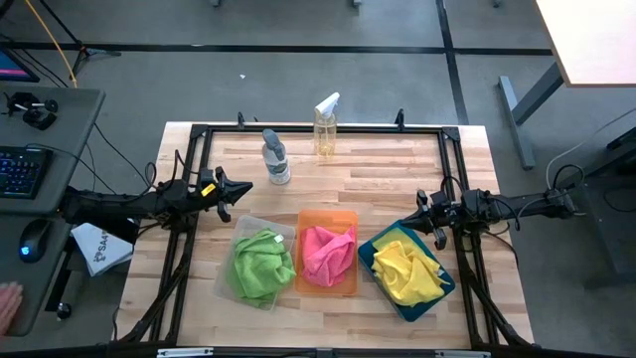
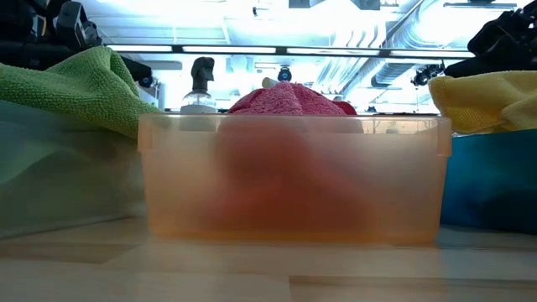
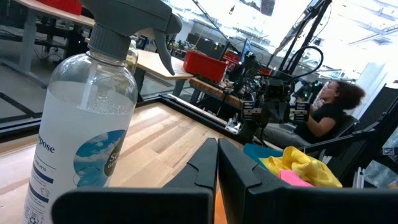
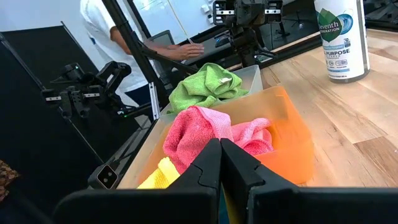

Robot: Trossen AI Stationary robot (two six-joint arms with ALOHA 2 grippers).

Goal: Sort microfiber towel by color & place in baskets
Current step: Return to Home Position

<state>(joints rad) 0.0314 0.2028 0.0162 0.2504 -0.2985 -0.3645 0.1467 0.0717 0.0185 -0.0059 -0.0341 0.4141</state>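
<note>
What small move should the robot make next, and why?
Probably just stay at rest: the green towel lies in the clear bin, pink towel in the orange bin, yellow towel in the blue bin; left gripper and right gripper are shut, empty.

A light wooden butcher-block worktop is edged by a black metal rail. An orange bin is set on the near half of the boards, about midway across. A clear bin is placed just beside the orange bin on its left-arm side and slightly skewed. A teal bin is placed just beside the orange bin on the right-arm side and turned at an angle. Two spray bottles are stood upright beyond the orange bin, apart from it. A clear bottle with a grey trigger is set beyond its left-arm corner. A yellowish bottle with a white trigger is set farther back, against the far rail.
</note>
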